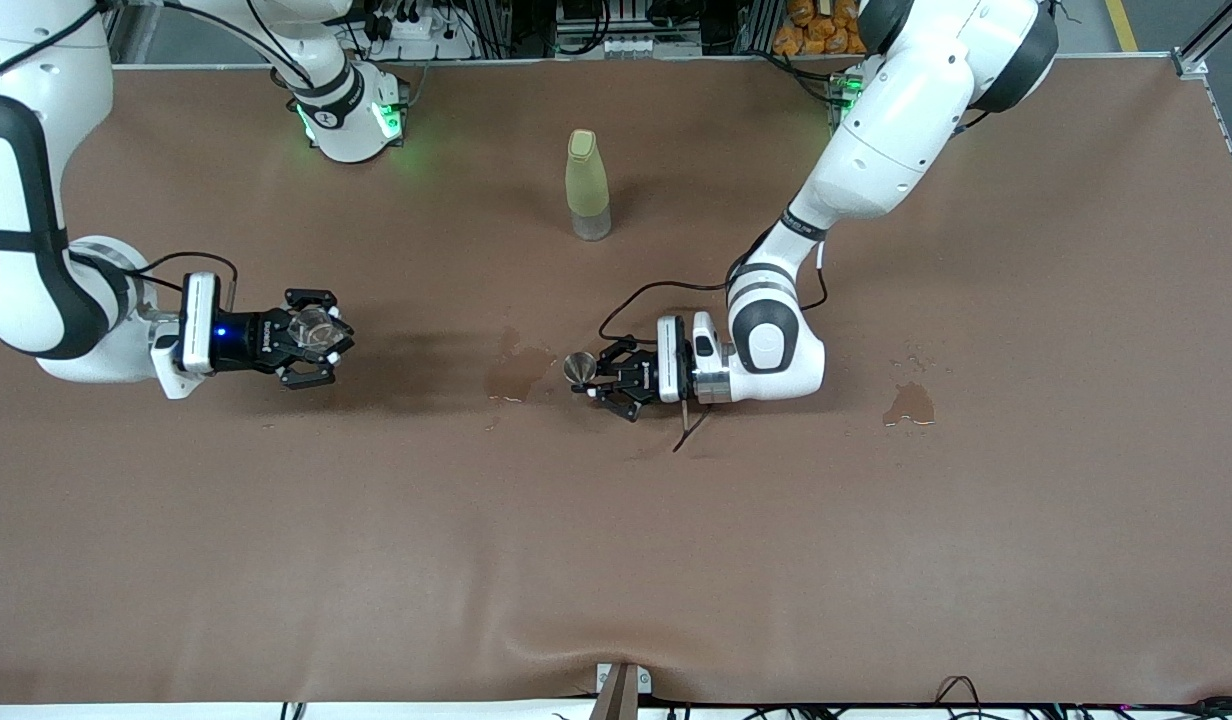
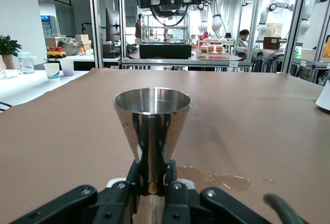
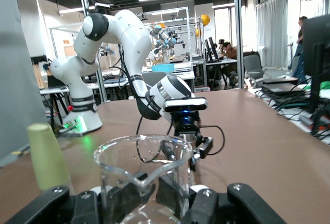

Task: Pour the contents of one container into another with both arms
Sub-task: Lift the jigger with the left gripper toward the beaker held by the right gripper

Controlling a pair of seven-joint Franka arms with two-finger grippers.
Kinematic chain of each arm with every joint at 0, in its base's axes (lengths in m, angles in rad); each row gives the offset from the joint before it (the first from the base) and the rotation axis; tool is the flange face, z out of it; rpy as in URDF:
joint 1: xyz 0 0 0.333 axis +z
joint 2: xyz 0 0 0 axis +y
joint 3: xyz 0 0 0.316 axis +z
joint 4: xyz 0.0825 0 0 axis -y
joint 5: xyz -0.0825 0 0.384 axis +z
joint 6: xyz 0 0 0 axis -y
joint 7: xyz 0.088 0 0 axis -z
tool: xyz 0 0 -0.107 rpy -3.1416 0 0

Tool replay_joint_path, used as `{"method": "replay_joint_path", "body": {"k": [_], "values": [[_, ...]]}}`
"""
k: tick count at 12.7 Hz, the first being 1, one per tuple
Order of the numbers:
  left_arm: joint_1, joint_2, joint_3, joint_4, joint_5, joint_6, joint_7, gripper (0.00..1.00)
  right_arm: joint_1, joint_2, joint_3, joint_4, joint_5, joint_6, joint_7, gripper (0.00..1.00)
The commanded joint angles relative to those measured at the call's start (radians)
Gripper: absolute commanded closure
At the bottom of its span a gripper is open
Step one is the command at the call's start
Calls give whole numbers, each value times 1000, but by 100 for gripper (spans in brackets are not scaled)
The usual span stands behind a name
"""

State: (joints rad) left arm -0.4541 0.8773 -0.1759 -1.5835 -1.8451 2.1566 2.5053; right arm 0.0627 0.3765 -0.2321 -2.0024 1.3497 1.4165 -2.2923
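Right pincer (image 1: 321, 345): clenched on the tiny clear glass cup (image 1: 314, 327), held upright over the brown bench (image 1: 276, 560) toward the right arm's end.

Left pincer (image 1: 598, 378): clenched on the narrow waist of the small shiny grey metal hourglass-shaped jigger (image 1: 579, 367), held upright beside a wet patch (image 1: 517, 372).

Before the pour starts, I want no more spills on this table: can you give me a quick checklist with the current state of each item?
1. Left gripper shut on the jigger: ok.
2. Jigger upright, mouth up: ok.
3. Right gripper shut on the glass cup: ok.
4. Cup over the jigger: not ok, they are well apart.
5. Liquid in the cup: cannot tell.
6. Table dry: not ok, puddle beside the jigger.
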Motion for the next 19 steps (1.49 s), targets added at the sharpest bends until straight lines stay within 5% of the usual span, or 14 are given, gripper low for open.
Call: {"method": "replay_joint_path", "body": {"k": [1, 8, 19], "values": [[-29, -1, 13, 16, -39, 14, 21, 100, 81, -76, -29, -71, 31, 22, 121, 100], [-104, 5, 24, 45, -39, 69, 21, 100, 337, -85, -42, -180, 345, 191, 117, 100], [-129, 8, 24, 56, -65, 86, 21, 100, 519, -82, -36, -271, 565, 280, 80, 100]]}}
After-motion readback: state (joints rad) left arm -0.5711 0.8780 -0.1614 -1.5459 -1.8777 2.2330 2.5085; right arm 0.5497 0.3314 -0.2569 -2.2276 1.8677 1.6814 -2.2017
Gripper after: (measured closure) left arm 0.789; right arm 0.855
